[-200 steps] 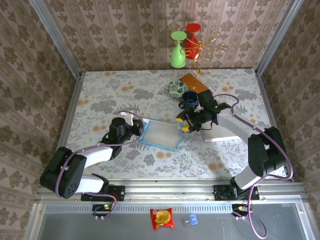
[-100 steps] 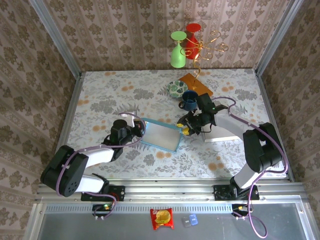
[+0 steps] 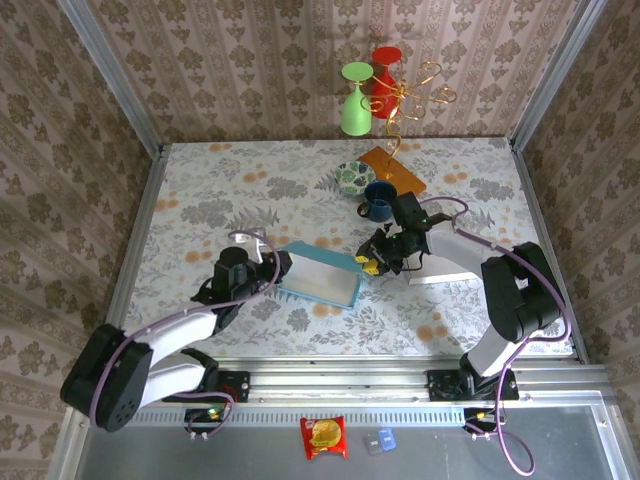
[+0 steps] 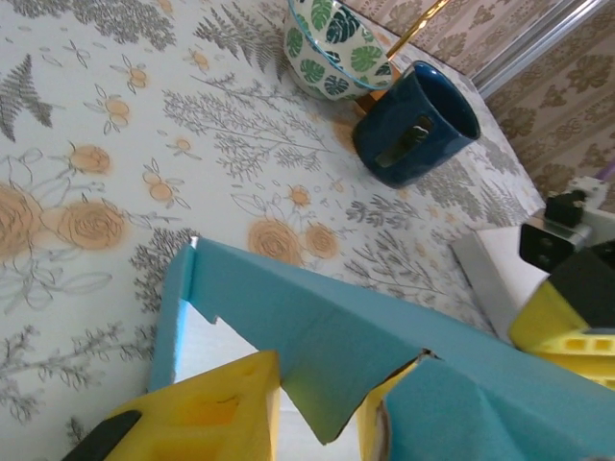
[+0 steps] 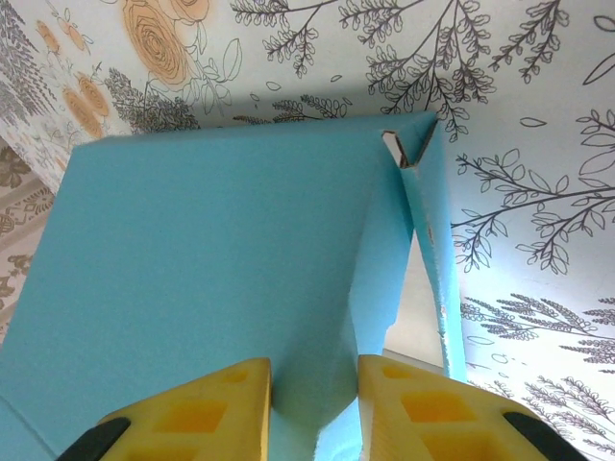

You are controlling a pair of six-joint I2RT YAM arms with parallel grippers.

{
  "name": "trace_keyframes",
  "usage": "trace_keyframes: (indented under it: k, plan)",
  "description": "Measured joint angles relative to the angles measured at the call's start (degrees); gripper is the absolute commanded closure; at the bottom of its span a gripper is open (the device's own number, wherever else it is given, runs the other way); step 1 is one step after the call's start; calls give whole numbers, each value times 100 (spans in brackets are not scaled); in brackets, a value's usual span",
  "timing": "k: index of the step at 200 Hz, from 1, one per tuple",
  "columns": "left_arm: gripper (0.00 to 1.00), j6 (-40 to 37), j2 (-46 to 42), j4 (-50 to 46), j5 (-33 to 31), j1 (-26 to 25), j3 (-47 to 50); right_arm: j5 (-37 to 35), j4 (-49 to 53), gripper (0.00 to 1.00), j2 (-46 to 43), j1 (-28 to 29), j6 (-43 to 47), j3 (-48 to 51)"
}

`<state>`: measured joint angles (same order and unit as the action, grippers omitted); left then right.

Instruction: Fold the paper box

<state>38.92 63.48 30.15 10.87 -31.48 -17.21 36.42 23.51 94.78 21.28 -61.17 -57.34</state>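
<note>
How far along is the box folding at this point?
Done: the paper box has creased walls partly raised. In hand: the right end effector pinches a wall fold at one end. The left end effector straddles a loose flap at the other end, jaws apart. Left: the corner tab gapes untucked, so the ends look unlocked.

We see the blue paper box (image 5: 192,269) from very close, lying on the table (image 5: 538,240) w/ a flower print. At the bottom edge the right gripper (image 5: 314,389) shows its two yellow fingers (image 5: 192,418), and a raised fold of the box wall stands between them (both seem to touch it). At the top right corner the box has a small notch (image 5: 404,149), white inside, approx. where the fold ends.
</note>
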Motion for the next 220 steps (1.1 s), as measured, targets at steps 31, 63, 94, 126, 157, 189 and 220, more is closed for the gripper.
trace_keyframes:
  k: [31, 63, 94, 126, 157, 189, 220]
  plan:
    - [61, 503, -1130, -841, 118, -4, 125, -15, -2, 73, 11, 0, 70, -2]
    - [59, 929, -2105, -1766, 256, -4, 199, -17, -17, 73, 103, 57, 105, -4]
    - [59, 1233, -2787, -2717, 328, 31, 210, -39, -11, 74, 282, 170, 125, -59]
    - [62, 1377, -3206, -4448, 118, 188, -516, -151, 50, 74, 323, 243, 160, -160]
    - [61, 1182, -2479, -5683, 131, 730, -1985, -203, 116, 74, 323, 254, 275, -188]
    - [55, 599, -789, -6022, 634, 1176, -2671, -286, 245, 74, 339, 264, 431, -258]
    - [52, 50, 658, -6043, 1069, 1204, -3032, -356, 315, 73, 352, 295, 584, -284]
